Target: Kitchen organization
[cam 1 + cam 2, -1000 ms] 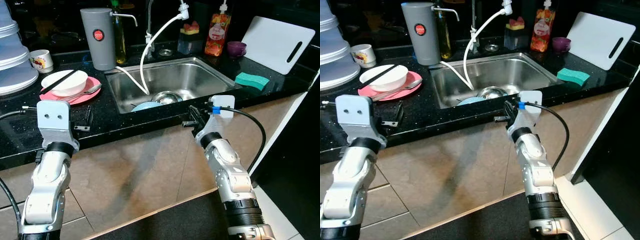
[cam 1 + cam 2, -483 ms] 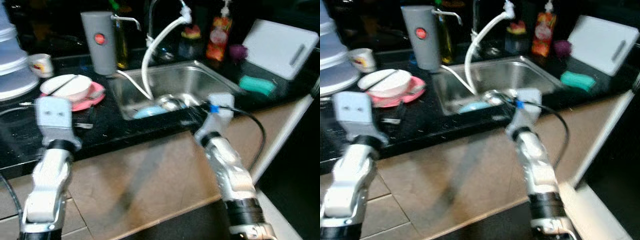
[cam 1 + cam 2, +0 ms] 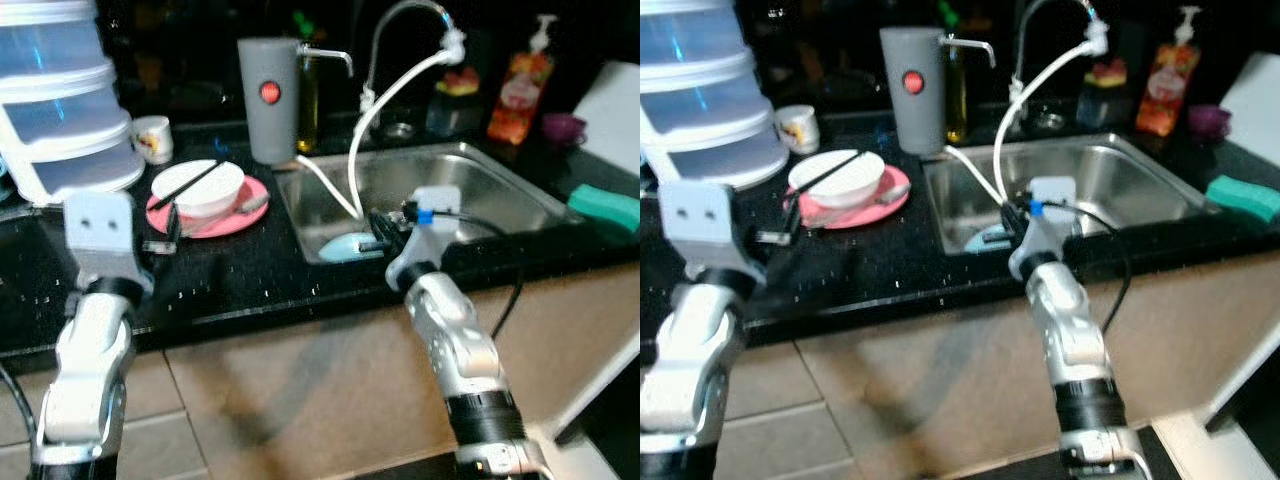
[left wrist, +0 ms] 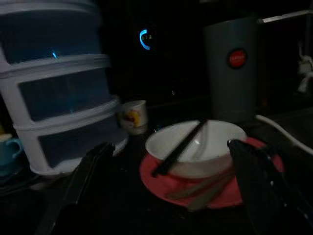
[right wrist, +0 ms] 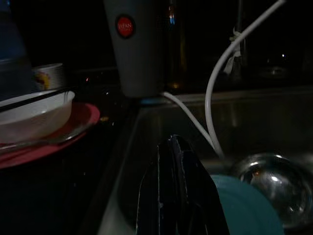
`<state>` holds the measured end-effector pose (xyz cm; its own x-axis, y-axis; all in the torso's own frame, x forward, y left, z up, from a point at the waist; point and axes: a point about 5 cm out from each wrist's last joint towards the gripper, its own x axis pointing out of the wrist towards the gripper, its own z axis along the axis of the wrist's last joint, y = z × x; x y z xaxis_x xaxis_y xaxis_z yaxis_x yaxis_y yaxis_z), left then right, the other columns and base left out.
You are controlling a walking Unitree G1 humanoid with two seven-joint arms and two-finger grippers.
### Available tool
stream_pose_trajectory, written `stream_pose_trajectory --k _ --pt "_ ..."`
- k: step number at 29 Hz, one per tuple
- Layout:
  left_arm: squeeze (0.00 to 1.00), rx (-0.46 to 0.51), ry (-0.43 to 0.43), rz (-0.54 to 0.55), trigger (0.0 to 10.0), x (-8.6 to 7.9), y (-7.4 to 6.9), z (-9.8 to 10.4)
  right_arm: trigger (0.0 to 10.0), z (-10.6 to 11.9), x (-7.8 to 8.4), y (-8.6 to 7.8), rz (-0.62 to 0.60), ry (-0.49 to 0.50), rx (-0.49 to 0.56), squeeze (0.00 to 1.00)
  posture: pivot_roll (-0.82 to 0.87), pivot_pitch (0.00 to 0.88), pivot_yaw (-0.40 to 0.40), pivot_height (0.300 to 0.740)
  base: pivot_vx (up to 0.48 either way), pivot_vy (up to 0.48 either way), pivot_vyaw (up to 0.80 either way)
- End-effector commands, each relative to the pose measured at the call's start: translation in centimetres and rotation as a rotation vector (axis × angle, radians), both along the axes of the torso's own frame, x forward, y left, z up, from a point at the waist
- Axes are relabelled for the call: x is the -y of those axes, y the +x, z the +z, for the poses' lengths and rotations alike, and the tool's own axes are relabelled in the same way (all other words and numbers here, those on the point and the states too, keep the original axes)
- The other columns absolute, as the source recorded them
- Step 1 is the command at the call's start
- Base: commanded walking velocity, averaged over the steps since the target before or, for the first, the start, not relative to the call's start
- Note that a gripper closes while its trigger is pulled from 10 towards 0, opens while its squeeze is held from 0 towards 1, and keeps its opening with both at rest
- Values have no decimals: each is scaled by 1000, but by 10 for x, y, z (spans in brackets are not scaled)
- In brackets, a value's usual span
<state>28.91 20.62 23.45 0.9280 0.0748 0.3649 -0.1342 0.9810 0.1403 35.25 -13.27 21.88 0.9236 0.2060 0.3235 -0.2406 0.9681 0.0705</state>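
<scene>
Kitchen scene at the black speckled desk [image 3: 250,285]. A white ceramic bowl [image 3: 200,186] sits on a round pink plate [image 3: 245,215] left of the steel sink [image 3: 480,185], with black chopsticks [image 3: 190,184] across its rim, long axis running from near-left to far-right. The bowl is probably rigid, smooth and breakable; its rim looks the best hold. Left gripper [image 4: 171,191], fingers apart, faces it. Right gripper [image 5: 178,191], fingers together, hangs over the sink edge.

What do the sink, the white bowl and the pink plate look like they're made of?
Sink: brushed stainless steel, judging by its grey metallic sheen. White bowl: likely glazed ceramic, smooth and opaque. Pink plate: matte, possibly plastic or melamine; hard to tell.
</scene>
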Motion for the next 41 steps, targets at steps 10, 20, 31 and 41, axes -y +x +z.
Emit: stream_pose_trajectory --k 10,20,31,41 --pt "0 9 56 -43 10000 13 5 9 10000 -1 -6 -1 9 31 -10 0 -19 0 32 740 320 0 0" --pt "0 38 69 -97 10000 27 11 20 10000 -1 -1 -1 -13 31 -6 0 -23 7 39 740 301 0 0" --pt "0 78 41 -116 10000 37 12 32 10000 2 5 2 -35 15 0 0 -38 21 40 740 0 0 0" --pt "0 74 -33 -83 10000 31 14 34 10000 4 6 2 -40 7 4 0 -48 31 44 740 0 0 0"
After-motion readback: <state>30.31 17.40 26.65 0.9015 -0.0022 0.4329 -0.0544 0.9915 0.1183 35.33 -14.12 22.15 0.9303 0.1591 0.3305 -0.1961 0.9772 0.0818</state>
